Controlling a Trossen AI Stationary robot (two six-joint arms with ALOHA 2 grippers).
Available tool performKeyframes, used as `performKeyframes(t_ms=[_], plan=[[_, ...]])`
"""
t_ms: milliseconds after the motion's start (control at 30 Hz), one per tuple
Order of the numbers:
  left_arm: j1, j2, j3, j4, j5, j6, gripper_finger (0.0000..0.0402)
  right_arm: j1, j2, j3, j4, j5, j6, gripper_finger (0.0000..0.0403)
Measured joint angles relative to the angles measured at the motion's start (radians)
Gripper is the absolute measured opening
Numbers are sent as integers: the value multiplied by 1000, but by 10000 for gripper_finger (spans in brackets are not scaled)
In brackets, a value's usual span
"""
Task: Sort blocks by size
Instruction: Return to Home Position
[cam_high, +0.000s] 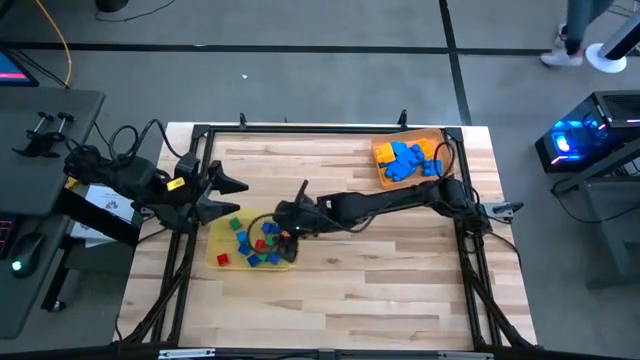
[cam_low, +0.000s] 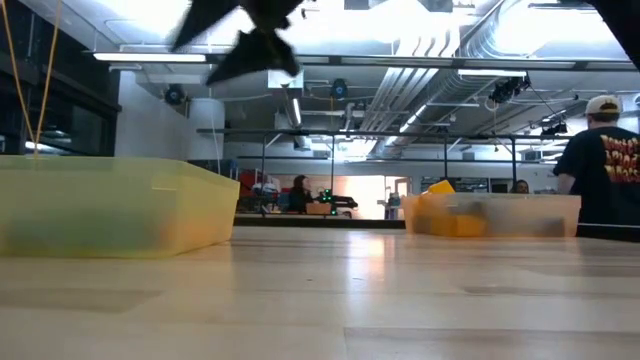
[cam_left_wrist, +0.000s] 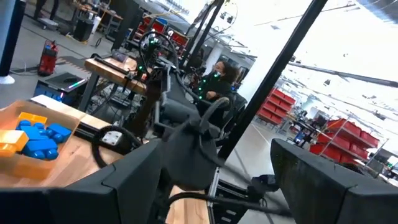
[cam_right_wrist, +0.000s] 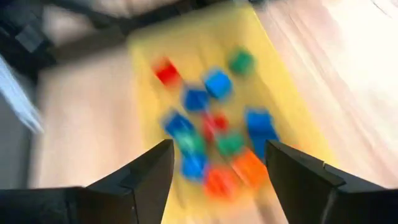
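A yellow tray (cam_high: 218, 240) lies on the wooden bench (cam_high: 380, 280) right under the right hand (cam_high: 284, 232); an orange tray (cam_high: 430, 140) sits well apart.

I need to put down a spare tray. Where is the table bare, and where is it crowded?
Bare: the wide strip of table below the yellow tray and the right arm in the high view; also the patch between the left gripper and the orange tray. Crowded: over the yellow tray, where the right gripper hovers, fingers open.
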Motion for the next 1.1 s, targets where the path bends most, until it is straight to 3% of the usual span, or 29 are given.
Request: performKeyframes(t_ms=[167, 333, 533, 600, 767, 967, 1033, 1100], plan=[[0, -29, 1, -65, -12, 4, 287, 18, -56, -22, -315, 62, -34, 212], [0, -37, -8, -134, -73, 41, 287, 41, -226, -250, -421, 87, 24, 142], [11, -48, -159, 186, -90, 202, 279, 99, -598, -672, -375, 96, 335, 21], [37, -62, -229, 267, -105, 210, 267, 141, -727, -788, -348, 114, 474, 9], [153, -143, -363, 301, -100, 164, 198, 262, -964, -971, -199, 249, 731, 5], [269, -295, -505, 298, -44, 67, 34, 309, -1030, -1043, -78, 332, 796, 2], [282, -333, -556, 301, -30, 14, 12, 308, -1021, -1043, -69, 333, 789, 2], [280, -366, -603, 304, -19, -30, 15, 308, -1016, -1043, -52, 328, 782, 2]])
